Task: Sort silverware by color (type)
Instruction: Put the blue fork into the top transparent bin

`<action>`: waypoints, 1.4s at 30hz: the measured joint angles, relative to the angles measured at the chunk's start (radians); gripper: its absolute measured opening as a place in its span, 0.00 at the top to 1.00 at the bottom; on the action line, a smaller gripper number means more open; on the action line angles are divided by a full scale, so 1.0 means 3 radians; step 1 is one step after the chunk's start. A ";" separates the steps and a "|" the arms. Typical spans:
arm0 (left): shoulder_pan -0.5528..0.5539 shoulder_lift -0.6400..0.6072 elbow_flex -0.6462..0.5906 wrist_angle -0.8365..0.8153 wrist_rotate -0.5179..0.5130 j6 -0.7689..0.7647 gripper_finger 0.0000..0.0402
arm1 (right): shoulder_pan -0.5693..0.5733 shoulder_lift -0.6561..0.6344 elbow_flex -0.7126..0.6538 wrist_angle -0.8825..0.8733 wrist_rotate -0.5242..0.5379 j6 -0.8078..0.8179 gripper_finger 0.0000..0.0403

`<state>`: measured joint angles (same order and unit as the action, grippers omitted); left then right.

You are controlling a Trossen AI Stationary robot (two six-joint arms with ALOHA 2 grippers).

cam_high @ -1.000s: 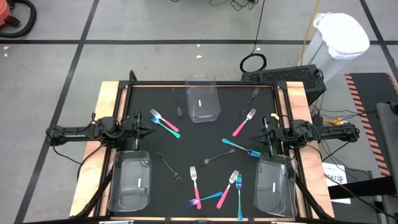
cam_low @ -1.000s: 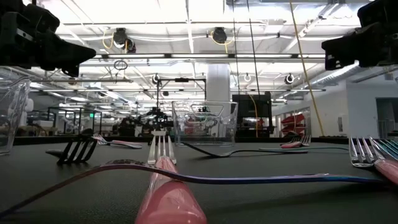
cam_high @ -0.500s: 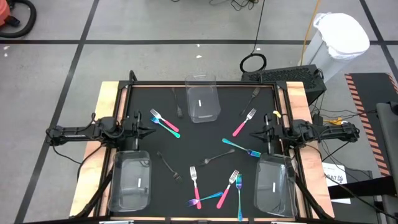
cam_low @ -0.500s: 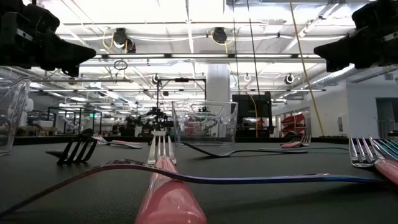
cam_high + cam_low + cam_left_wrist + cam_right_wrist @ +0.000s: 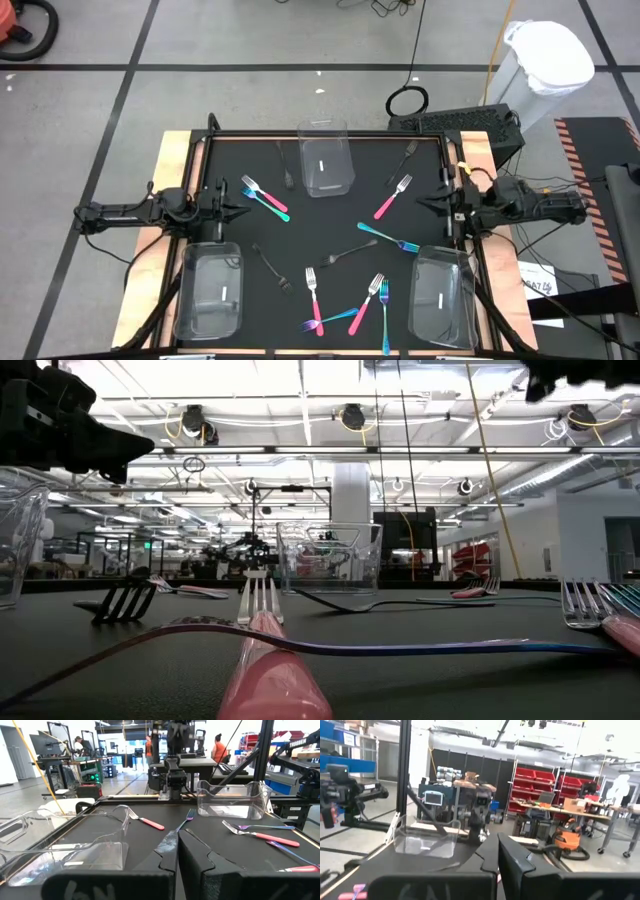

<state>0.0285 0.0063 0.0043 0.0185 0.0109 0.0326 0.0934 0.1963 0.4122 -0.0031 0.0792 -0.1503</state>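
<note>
The silverware lies scattered flat on the black table. A pink-handled fork (image 5: 392, 197) lies far right, and a pink and a teal fork (image 5: 264, 198) cross at far left. A teal fork (image 5: 388, 238) and dark forks (image 5: 348, 254) (image 5: 270, 267) lie mid-table. Several pink and teal forks (image 5: 350, 305) cluster near the front edge. My left gripper (image 5: 238, 207) (image 5: 176, 832) is shut and holds nothing, level at the table's left edge. My right gripper (image 5: 425, 203) (image 5: 496, 840) is shut and holds nothing, raised above the right edge.
Three clear plastic bins stand on the table: one at the far middle (image 5: 326, 165), one near left (image 5: 208, 290), one near right (image 5: 441, 295). Two dark forks (image 5: 404, 160) (image 5: 283, 165) lie beside the far bin. A white bag-lined bin (image 5: 548, 60) stands off the table.
My right gripper has risen well above the table's right edge and tipped slightly upward, mostly in the last half second. In the low view it has climbed to the picture's top. The silverware and my left gripper have kept still.
</note>
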 joint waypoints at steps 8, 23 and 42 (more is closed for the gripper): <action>0.0001 -0.0001 0.0000 0.0001 0.0000 0.0000 0.96 | 0.0000 0.0972 0.1067 -0.0252 0.0000 0.0195 1.00; 0.0000 -0.0001 -0.0001 0.0005 -0.0001 0.0000 0.96 | 0.0017 0.2214 0.2033 -0.0521 -0.0004 0.0367 1.00; 0.0000 0.0032 0.0150 -0.0040 -0.0132 -0.0264 0.96 | 0.0722 0.2401 0.1138 0.0210 0.0524 0.0292 1.00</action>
<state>0.0284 0.0160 0.0493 0.0064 -0.0288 -0.0466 0.3099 0.9166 0.7536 0.0598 0.2363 -0.0626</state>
